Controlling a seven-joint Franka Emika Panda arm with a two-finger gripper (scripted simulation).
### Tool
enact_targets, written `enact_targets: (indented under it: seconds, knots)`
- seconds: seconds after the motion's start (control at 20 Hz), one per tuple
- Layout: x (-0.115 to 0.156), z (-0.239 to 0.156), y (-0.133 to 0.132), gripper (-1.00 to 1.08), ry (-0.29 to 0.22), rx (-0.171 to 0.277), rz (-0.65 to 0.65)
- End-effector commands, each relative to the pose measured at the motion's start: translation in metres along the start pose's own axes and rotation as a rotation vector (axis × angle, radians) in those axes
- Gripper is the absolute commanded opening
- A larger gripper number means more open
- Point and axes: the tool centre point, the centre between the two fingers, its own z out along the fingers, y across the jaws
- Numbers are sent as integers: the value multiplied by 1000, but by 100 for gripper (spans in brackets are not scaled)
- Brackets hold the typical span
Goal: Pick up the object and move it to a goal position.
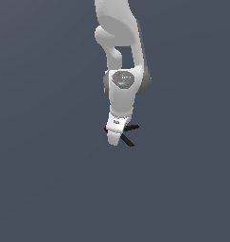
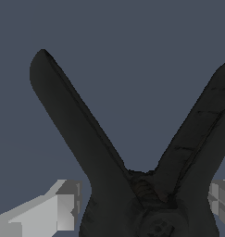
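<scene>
Currently listed: black spring clamp [image 1: 129, 133], handles splayed, red tip just showing, pinched at its pivot between the white tool's [image 1: 115, 133] fingers [image 2: 58, 208]; grasp judged complete, lift uncertain, carry to a goal not visible remaining.

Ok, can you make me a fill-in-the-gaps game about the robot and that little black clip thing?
1. The clamp has ___ long handles that spread apart like a V.
2. The handles of the clamp are coloured ___.
3. In the exterior view, the tip poking out beside the gripper is ___.
4. The robot's gripper is coloured ___.

Missing words: two; black; red; white
</scene>
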Motion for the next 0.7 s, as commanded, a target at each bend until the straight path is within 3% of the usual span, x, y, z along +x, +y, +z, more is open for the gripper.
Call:
enact_targets:
  seconds: [0.0, 0.65]
  knots:
    - [6, -26, -8, -100, 0, -3, -1]
    - [42, -174, -57, -100, 1, -1, -3]
